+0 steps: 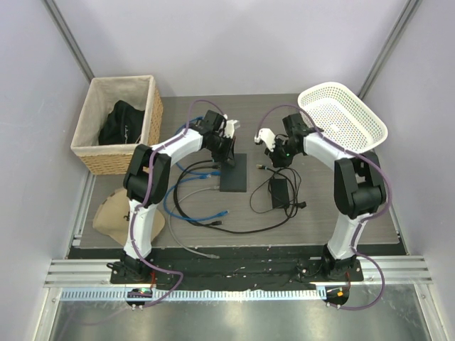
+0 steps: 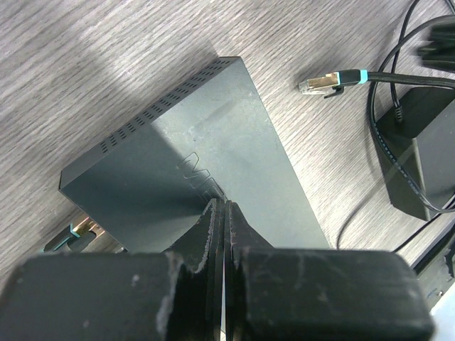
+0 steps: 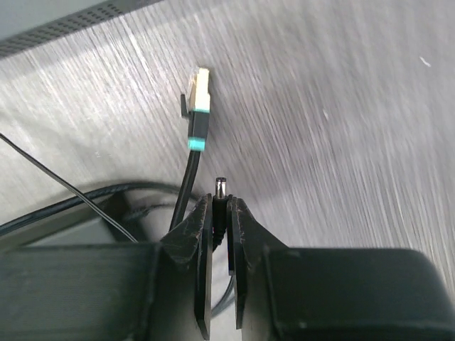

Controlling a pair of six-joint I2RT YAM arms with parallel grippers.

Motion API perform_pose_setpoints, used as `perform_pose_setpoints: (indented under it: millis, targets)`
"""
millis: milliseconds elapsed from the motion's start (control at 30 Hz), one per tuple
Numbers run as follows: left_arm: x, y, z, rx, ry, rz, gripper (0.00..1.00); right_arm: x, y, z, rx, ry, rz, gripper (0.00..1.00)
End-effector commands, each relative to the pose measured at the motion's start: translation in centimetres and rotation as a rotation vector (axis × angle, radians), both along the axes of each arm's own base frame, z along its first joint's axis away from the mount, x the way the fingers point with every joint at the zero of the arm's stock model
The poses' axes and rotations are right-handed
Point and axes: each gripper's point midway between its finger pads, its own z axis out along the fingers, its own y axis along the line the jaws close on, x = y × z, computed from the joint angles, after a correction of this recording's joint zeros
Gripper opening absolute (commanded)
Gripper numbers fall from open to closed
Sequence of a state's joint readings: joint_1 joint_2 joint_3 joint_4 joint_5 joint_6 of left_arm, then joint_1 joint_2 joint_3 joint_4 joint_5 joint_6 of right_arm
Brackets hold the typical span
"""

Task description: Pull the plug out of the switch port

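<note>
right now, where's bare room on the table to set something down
Bare table right of the power brick, and the far strip between the wicker basket and the white basket. Crowded left of the switch, where loose cables tangle.

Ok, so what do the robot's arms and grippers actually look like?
The left arm and right arm have white tube-like links with black joints, and a purple cable loops along each. The left gripper and right gripper are black, each with two flat, tapering fingers whose edges look rough and worn.
</note>
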State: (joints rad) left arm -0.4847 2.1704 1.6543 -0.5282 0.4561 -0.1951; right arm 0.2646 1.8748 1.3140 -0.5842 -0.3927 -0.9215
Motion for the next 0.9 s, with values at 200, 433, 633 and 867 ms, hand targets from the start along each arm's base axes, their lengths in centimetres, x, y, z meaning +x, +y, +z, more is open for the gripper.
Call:
perform_pose_setpoints:
  millis: [200,433,633,867]
  targets:
    - [-3.6,7.8,-5.4,0.357,0.131,0.013,0.00,-3.7,-2.7,4.5,0.034,-0.055,-0.317,0.02]
    - [-3.8,7.3,-5.4,0.332,0.153,0.006,0.00,-5.8,-2.8,4.0,0.046,0.066,-0.432,0.06]
    - [-4.0,7.0,-5.4,0.316,0.164,0.004,0.00,-8.0,-2.9,3.4,0.078,0.150,-0.548,0.58]
    - [-4.0,6.9,-5.1,0.309,0.165,0.000,0.00,-7.4,-0.9,4.6,0.163,0.207,-0.558,0.88]
